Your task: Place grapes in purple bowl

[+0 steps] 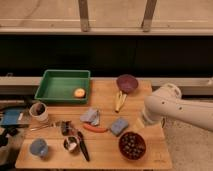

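The grapes (pixel 132 144), a dark reddish-purple bunch, lie in an orange-red bowl (pixel 122 150) at the front right of the wooden table. The purple bowl (pixel 127 82) stands empty at the back of the table, right of the middle. My white arm reaches in from the right over the table's right edge. My gripper (pixel 142 122) is at the arm's lower end, just above and to the right of the grapes, between them and the purple bowl. It holds nothing that I can see.
A green tray (pixel 55 92) at the back left holds a yellow-orange fruit (pixel 79 92). A banana (pixel 119 100), grey cloth (pixel 91 116), blue sponge (pixel 119 126), red-orange carrot-like item (pixel 95 128), white cup (pixel 38 111), blue cup (pixel 38 147), metal cup (pixel 71 144) and black utensil (pixel 82 145) lie around.
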`<state>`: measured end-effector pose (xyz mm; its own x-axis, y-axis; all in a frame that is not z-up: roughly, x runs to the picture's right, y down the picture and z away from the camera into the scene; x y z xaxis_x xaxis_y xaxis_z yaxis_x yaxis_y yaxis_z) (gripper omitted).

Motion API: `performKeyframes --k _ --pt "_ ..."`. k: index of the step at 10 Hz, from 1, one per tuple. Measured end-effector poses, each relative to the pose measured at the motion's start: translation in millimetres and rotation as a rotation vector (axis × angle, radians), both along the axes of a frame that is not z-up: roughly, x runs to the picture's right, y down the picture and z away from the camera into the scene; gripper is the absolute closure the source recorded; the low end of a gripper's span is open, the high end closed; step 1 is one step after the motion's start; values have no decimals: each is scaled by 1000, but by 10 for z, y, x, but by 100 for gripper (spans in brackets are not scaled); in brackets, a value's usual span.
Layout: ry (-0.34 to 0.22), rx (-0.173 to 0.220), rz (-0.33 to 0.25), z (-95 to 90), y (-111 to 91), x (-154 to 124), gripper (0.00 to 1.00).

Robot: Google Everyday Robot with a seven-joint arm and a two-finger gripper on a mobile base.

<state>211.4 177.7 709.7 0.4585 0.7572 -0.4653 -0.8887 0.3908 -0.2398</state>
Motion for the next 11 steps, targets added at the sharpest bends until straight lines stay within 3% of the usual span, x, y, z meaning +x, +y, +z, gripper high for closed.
performKeyframes --k 3,7,11 --pt "0 0 0 8 -8 -2 20" --pt "-2 -75 -67 137 241 -264 20" --pt "-12 -120 -98 65 433 -438 20"
